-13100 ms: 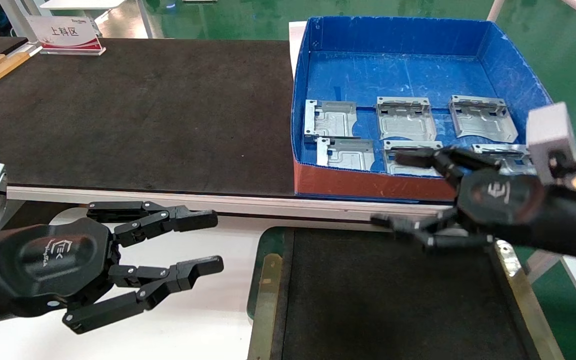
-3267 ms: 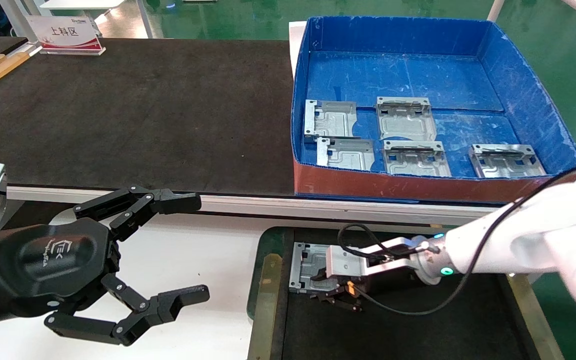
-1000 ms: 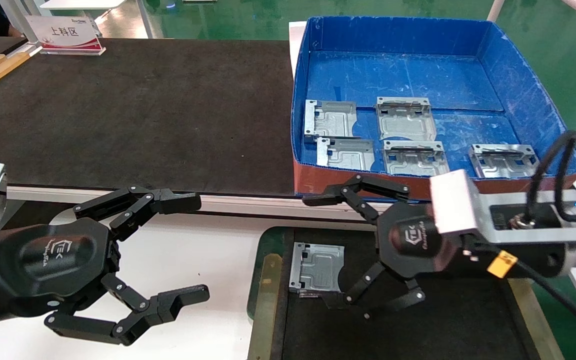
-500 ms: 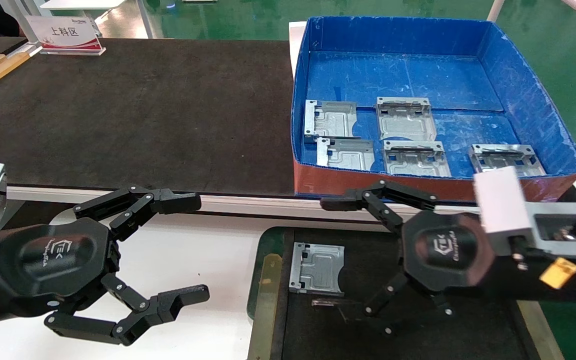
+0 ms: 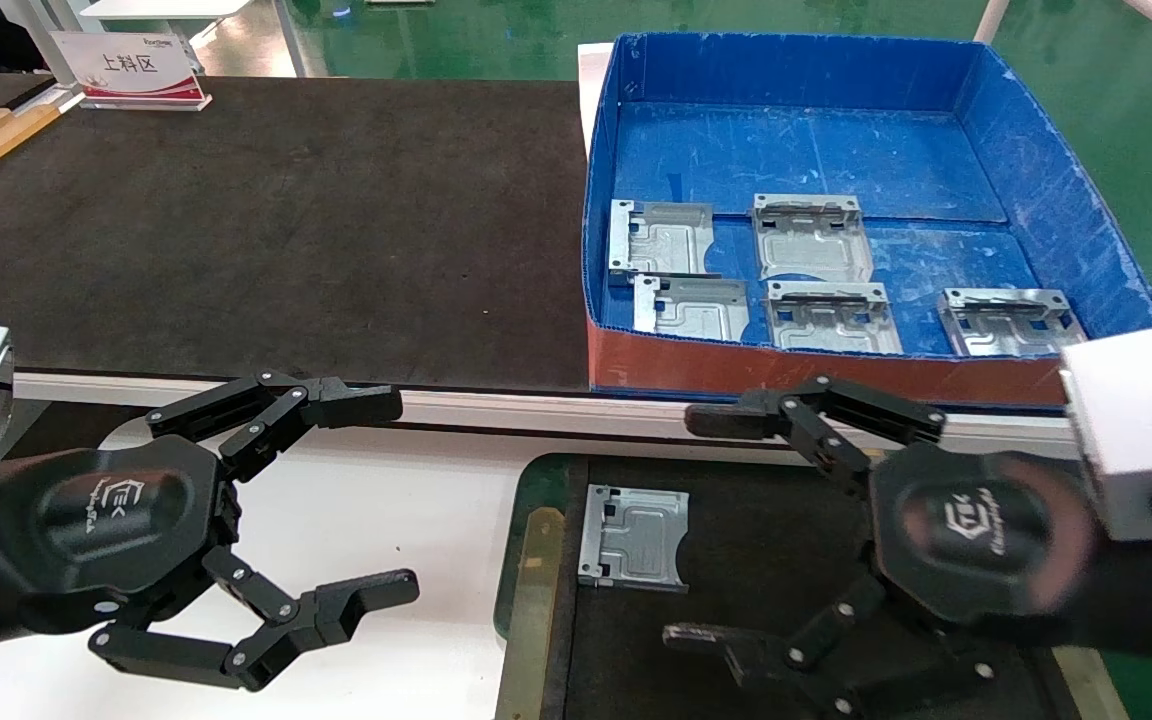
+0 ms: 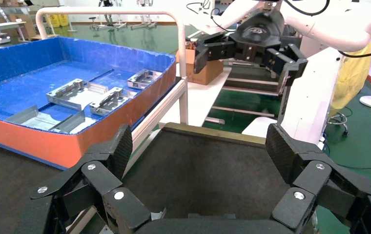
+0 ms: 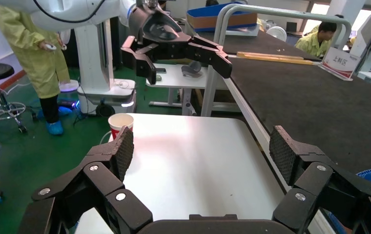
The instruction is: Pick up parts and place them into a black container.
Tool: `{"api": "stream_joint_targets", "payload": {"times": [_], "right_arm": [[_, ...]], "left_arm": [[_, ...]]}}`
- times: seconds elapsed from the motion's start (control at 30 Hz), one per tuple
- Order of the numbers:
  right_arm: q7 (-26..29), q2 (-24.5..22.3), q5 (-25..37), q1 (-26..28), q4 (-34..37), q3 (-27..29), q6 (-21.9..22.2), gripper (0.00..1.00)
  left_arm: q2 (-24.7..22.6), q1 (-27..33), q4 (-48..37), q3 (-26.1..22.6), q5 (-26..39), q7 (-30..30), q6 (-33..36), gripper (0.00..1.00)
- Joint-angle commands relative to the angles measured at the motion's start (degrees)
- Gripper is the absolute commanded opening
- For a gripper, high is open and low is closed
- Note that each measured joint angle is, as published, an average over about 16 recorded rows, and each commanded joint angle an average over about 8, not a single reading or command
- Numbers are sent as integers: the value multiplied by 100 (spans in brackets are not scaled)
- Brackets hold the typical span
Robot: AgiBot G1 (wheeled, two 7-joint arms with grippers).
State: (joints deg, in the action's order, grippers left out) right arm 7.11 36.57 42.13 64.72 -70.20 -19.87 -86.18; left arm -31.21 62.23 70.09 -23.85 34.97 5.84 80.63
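At the lower right of the head view, the right pincer (image 5: 711, 530) hangs over the black container (image 5: 1031, 560) with its fingers spread wide and nothing between them; one fingertip (image 5: 716, 420) sits above the container's far edge, the other low near the frame's bottom edge. One part (image 5: 633, 537) lies flat on the container's black floor, just beside its left rail and clear of the pincer. Judged from this layout, the step in hand is the return to the blue box (image 5: 636, 370) for the next of the five parts (image 5: 831, 317) lying on its floor. To do it well, raise the pincer enough to clear the box's red front wall, keep the fingers wide, descend squarely over one part, and close across its folded edge; the parts are thin and flat and may slip. Place it apart from the part already delivered. The left pincer (image 5: 396, 500) is parked over the white worktop (image 5: 406, 520) at lower left, also wide and empty. The container's near end is cut off by the frame, and the right pincer's body hides much of its floor. The left wrist view shows only a corner of the delivered part.
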Motion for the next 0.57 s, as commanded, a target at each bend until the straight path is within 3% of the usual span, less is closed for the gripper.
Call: {"api": "stream_joint_targets", "payload": {"times": [0.03,0.27,0.57], "right_arm": [[151,-64,-11,-131,-140,160,20,100],[438,-200,-37,-413,-439,503,56,100],[427,-204,-42,-414,-438,505,63,100]], "left_arm": [[0,0,0,0,0,0,0,100],[0,-1,-1,0,-1,0,-1,100],[0,-1,-1,0,-1,0,-2,100]]}}
